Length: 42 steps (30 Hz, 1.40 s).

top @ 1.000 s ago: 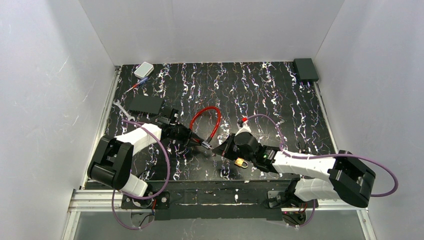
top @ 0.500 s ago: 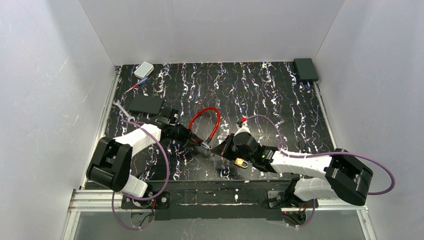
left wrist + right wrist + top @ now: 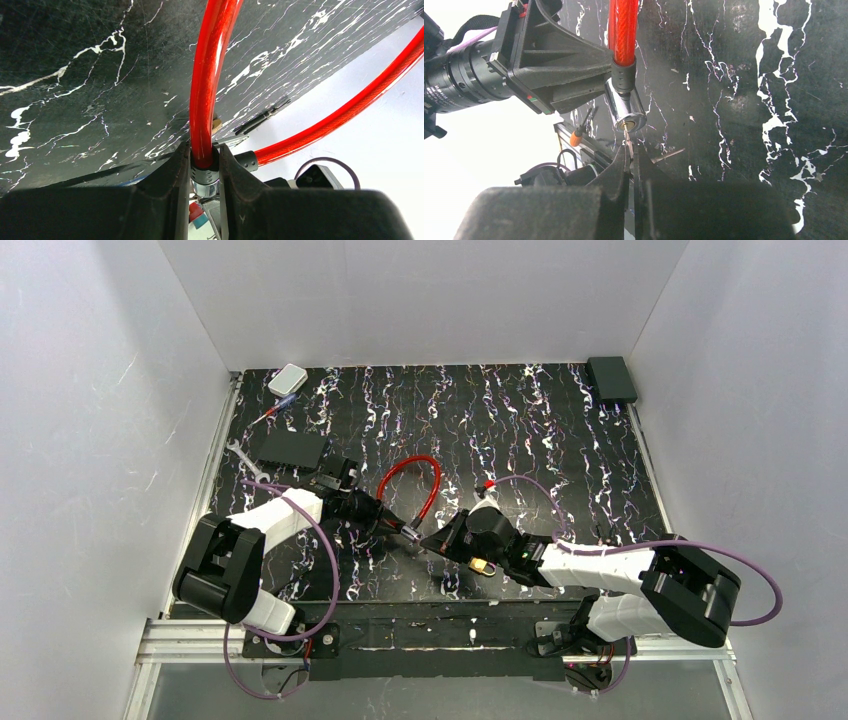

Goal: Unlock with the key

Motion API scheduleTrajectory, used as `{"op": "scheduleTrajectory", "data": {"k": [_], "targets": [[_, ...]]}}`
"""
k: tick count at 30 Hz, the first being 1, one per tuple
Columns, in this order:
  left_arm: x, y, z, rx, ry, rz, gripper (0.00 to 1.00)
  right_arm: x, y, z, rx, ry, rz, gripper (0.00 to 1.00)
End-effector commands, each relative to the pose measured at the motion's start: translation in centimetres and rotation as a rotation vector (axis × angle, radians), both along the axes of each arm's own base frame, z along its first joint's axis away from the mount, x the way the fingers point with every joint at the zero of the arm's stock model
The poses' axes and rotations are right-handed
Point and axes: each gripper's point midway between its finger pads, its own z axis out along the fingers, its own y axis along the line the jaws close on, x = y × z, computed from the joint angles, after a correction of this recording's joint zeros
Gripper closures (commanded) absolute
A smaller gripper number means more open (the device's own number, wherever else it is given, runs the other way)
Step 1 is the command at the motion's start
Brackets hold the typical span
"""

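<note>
Black tabletop (image 3: 520, 420) with white veining, enclosed by plain white walls (image 3: 420, 300). Near centre, the left gripper (image 3: 205, 160) clamps the red cable lock (image 3: 205, 100) at its collar. The right gripper (image 3: 630, 155) is clenched on the key (image 3: 628, 137), tip at the chrome cylinder (image 3: 624, 107) keyhole.

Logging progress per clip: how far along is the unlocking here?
Done: left pincer clamps the red cable lock at its collar; right pincer grips the key. In hand: key tip is at the keyhole. Left: full insertion, turning, releasing the cable.
</note>
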Motion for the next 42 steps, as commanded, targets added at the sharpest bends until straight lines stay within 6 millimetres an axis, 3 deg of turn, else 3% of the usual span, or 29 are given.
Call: {"op": "scheduleTrajectory", "data": {"k": [1, 7, 20, 33, 42], "targets": [[-0.9, -1.1, 2.0, -0.09, -0.01, -0.038, 1.0, 0.8, 0.0, 1.0, 0.007, -0.057, -0.018, 0.99], [-0.9, -1.2, 2.0, -0.1, -0.034, -0.039, 1.0, 1.5, -0.2, 1.5, -0.092, -0.133, 0.016, 0.99], [-0.3, -1.8, 3.0, -0.137, -0.135, -0.041, 1.0, 1.7, 0.2, 1.4, -0.091, -0.138, 0.017, 0.99], [-1.1, -2.4, 2.2, -0.133, -0.063, -0.043, 1.0, 2.3, -0.2, 0.2, -0.128, -0.072, -0.054, 0.99], [-1.2, -2.9, 3.0, -0.15, -0.073, -0.047, 1.0, 3.1, 0.8, 1.4, -0.136, -0.143, -0.023, 0.99]]}}
